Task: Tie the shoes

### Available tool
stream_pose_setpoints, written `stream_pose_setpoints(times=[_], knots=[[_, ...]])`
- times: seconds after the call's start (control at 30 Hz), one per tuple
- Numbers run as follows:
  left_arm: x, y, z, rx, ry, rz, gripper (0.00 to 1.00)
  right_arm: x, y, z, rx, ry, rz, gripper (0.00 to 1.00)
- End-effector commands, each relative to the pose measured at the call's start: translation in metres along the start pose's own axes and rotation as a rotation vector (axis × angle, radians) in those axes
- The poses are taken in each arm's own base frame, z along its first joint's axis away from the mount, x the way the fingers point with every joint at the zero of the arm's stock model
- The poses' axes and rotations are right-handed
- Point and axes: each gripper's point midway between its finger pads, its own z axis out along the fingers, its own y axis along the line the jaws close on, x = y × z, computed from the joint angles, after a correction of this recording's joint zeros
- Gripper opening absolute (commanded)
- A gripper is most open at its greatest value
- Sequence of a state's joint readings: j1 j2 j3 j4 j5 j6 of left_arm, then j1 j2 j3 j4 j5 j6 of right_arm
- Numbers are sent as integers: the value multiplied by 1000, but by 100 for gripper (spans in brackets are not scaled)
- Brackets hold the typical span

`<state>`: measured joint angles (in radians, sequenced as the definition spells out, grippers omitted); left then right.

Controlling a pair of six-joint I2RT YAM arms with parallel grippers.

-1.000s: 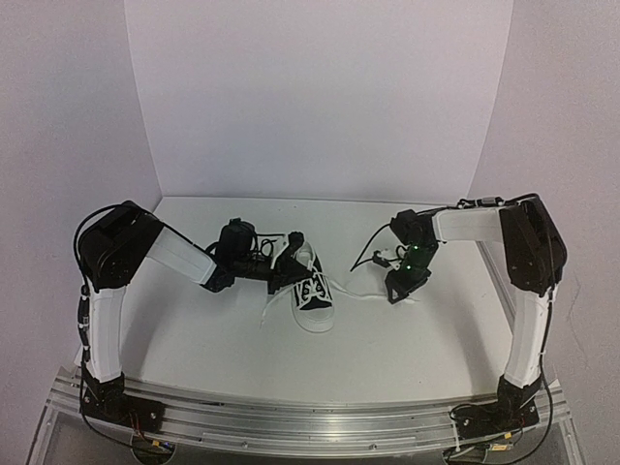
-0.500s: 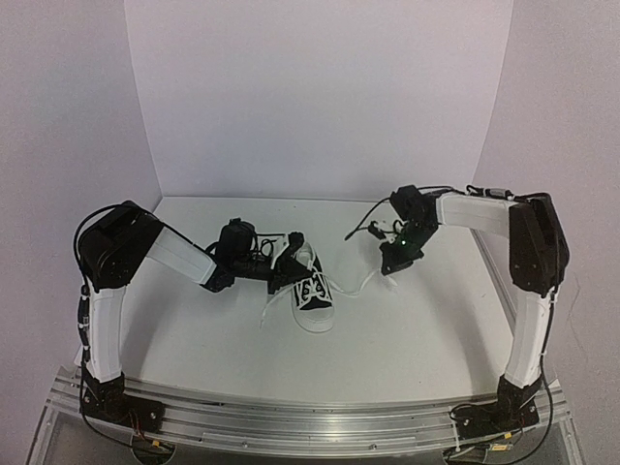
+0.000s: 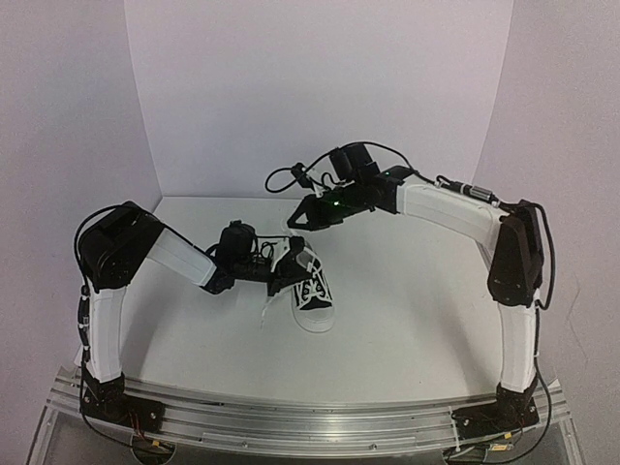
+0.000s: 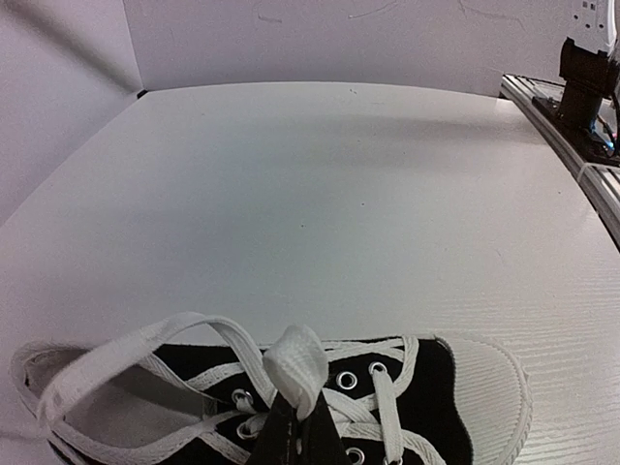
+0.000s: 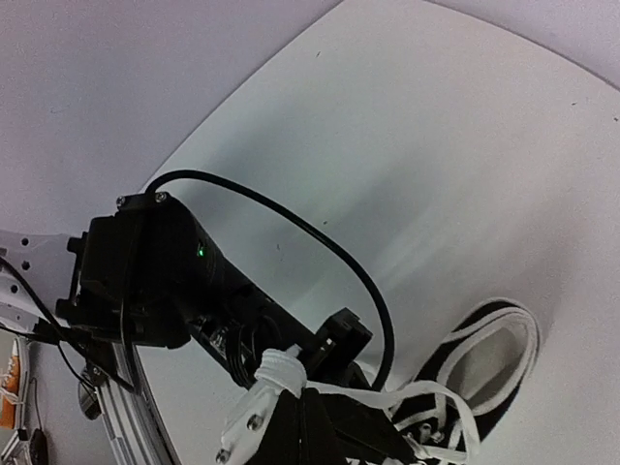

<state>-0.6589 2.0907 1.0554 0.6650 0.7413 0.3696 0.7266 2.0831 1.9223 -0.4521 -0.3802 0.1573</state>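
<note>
Canvas sneaker (image 3: 312, 291), black with white rubber toe cap, sits centrally on the white table (image 3: 417, 320), toe nearward. Left gripper (image 3: 279, 278), at its left, pinches a white lace (image 4: 295, 358); right gripper (image 3: 295, 223), at its far end, clamps another lace strand.

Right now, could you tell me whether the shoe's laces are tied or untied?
Untied: the laces form no bow, and the left gripper and right gripper each pinch a strand.

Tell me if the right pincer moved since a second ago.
Yes: right pincer, gripping a lace, swung left and back, from right of the sneaker to above its heel.
</note>
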Motion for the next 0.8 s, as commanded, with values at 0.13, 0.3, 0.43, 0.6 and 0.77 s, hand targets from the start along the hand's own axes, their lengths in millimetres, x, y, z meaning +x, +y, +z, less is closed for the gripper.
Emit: stream_pose_setpoints(times=[0.13, 0.3, 0.43, 0.6, 0.77], knots=[[-14, -4, -7, -41, -25, 103, 0, -22, 8, 41, -70, -69, 187, 0], [-10, -5, -9, -67, -21, 116, 0, -13, -1, 54, -69, -54, 249, 0], [-11, -1, -10, -92, -22, 132, 0, 1, -5, 65, -77, -18, 299, 0], [-11, 0, -9, -98, -27, 138, 0, 29, -21, 76, -30, 35, 331, 16], [-11, 0, -10, -100, -25, 138, 0, 38, -21, 76, -33, 56, 335, 42]])
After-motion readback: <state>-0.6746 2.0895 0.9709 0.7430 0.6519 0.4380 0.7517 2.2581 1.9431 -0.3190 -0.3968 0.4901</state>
